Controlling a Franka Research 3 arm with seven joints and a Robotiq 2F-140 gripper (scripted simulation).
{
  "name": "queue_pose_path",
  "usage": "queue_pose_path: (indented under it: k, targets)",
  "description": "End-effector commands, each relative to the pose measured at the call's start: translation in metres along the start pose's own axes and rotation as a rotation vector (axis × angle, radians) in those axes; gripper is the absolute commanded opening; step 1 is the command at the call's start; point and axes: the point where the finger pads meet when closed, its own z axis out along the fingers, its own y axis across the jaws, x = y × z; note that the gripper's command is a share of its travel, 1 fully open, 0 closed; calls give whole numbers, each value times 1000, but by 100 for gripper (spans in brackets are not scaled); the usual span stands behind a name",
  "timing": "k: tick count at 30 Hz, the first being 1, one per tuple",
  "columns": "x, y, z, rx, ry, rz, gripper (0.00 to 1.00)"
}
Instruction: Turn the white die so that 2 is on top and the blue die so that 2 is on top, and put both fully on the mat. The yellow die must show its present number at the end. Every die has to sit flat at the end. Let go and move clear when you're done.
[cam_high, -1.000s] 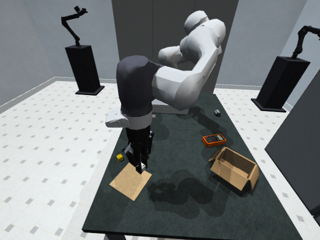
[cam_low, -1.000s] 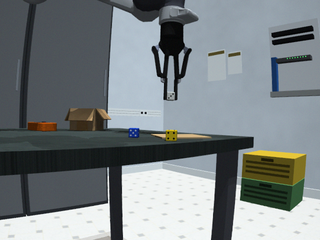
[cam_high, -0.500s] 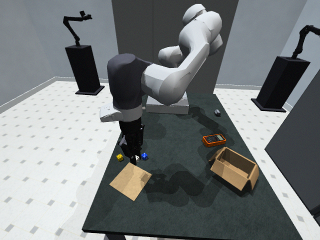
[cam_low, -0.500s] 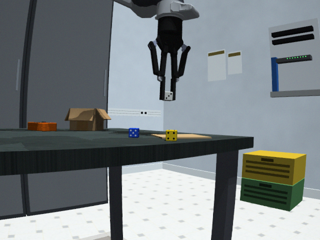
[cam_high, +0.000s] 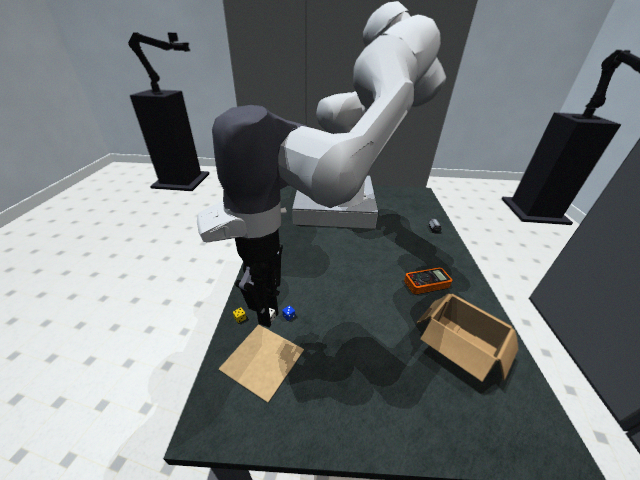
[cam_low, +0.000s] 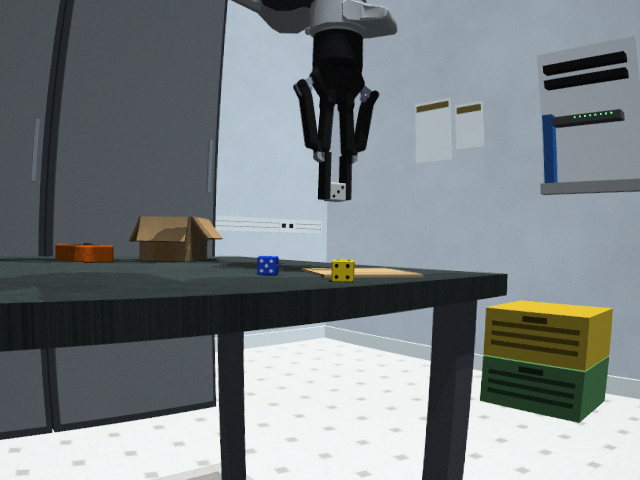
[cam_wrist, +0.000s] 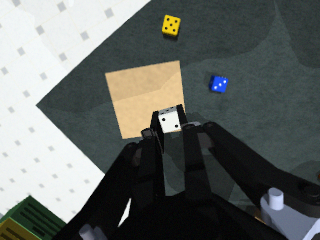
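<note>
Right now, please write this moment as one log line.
hand: shut on white die | white die: raised | blue die: off mat

On the surface (cam_high: 361, 434) (cam_low: 155, 320) (cam_wrist: 250, 110), an open cardboard box (cam_high: 460, 347) (cam_low: 162, 251). Near the box, an orange multimeter (cam_high: 429, 280) (cam_low: 84, 253); farther from it, a small gray object (cam_high: 435, 225). Well apart from the box, yellow crate (cam_low: 535, 338) (cam_wrist: 11, 231) atop green crate (cam_low: 532, 388) (cam_wrist: 34, 216).
</note>
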Motion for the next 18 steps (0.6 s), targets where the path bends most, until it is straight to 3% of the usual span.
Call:
queue_pose_path:
  k: [1,12,18]
  targets:
    - [3,-2,0,8,5,-46,21]
    - [3,-2,17,8,5,-46,21]
    - [3,-2,45,8,5,-46,21]
